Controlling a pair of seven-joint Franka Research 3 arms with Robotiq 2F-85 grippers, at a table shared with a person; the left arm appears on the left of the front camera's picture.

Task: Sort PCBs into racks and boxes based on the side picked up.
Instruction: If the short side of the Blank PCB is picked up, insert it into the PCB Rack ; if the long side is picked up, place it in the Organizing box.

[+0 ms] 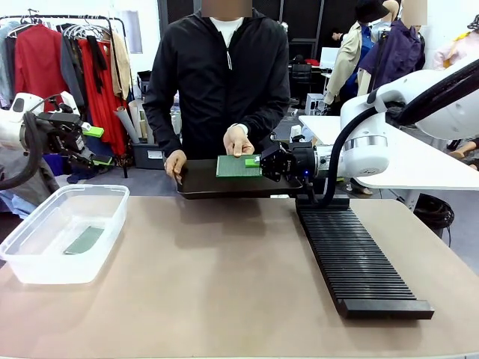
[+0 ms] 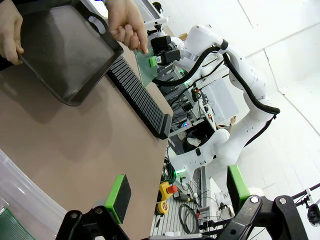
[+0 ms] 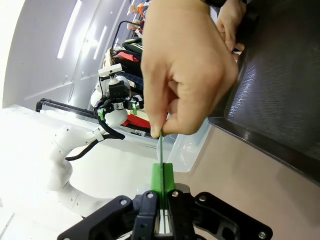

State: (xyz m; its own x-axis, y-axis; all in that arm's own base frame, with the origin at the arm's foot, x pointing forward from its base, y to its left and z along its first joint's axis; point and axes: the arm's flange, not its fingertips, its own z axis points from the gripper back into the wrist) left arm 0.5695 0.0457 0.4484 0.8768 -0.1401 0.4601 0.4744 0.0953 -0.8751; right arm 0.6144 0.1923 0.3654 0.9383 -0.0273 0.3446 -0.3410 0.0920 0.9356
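A green PCB (image 1: 236, 166) hangs over the black tray (image 1: 202, 183) at the far side. The person's hand (image 1: 238, 140) pinches its far edge while my right gripper (image 1: 254, 162) is shut on its near right edge. The right wrist view has that PCB (image 3: 161, 147) edge-on between the closed green pads (image 3: 157, 177), with the hand (image 3: 190, 70) right above. My left gripper (image 1: 93, 146) stands open and empty, high at the far left behind the clear box (image 1: 45, 258). Another PCB (image 1: 84, 239) lies flat in that box. The long black rack (image 1: 359, 262) lies at the right.
The person's other hand (image 1: 176, 161) holds the tray's left rim. In the left wrist view the open fingers (image 2: 118, 197) frame the tray (image 2: 65, 50), the rack (image 2: 140, 100) and the right arm (image 2: 240, 75) beyond. Bare brown table (image 1: 217, 277) spreads between box and rack.
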